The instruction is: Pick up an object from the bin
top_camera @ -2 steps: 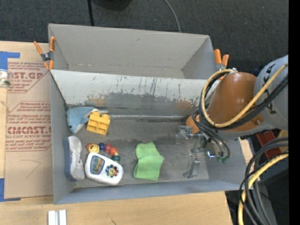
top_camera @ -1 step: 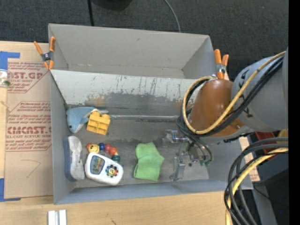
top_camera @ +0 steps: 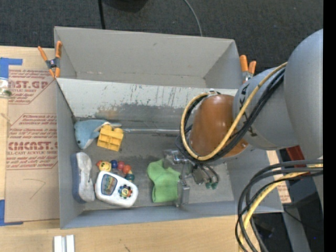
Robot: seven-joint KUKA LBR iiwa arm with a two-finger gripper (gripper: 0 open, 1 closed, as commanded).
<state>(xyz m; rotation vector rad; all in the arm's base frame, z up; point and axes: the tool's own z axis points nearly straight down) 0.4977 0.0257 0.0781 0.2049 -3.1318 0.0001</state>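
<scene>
The bin (top_camera: 147, 35) was grey metal, its sloping back wall (top_camera: 157, 96) scratched white and its floor (top_camera: 152, 140) dull and scuffed. Outside the rim there was dark carpet behind and pale wood in front.

The loose things lay to the left and along the front. A blue plush (top_camera: 86, 132) sat at the back left with a yellow block (top_camera: 110, 137) touching its right side. Below them a white shoe (top_camera: 83, 176) lay along the left wall, a toy phone (top_camera: 116, 188) was just beside it, and a few coloured balls (top_camera: 114, 167) lay at the phone's upper edge.

A green cloth (top_camera: 163, 182) lay crumpled at the front, right of the middle and apart from the phone. The gripper (top_camera: 181, 182) was down at the cloth's right edge and touching it, close to the front wall. How wide it stood, and whether it had hold of the cloth, could not be told.

The arm's orange cover (top_camera: 210, 125) and its looped cables (top_camera: 185, 135) hung over the right end. Bare floor showed in the middle – a broad patch from the block to the cover – and in a strip under the back wall
</scene>
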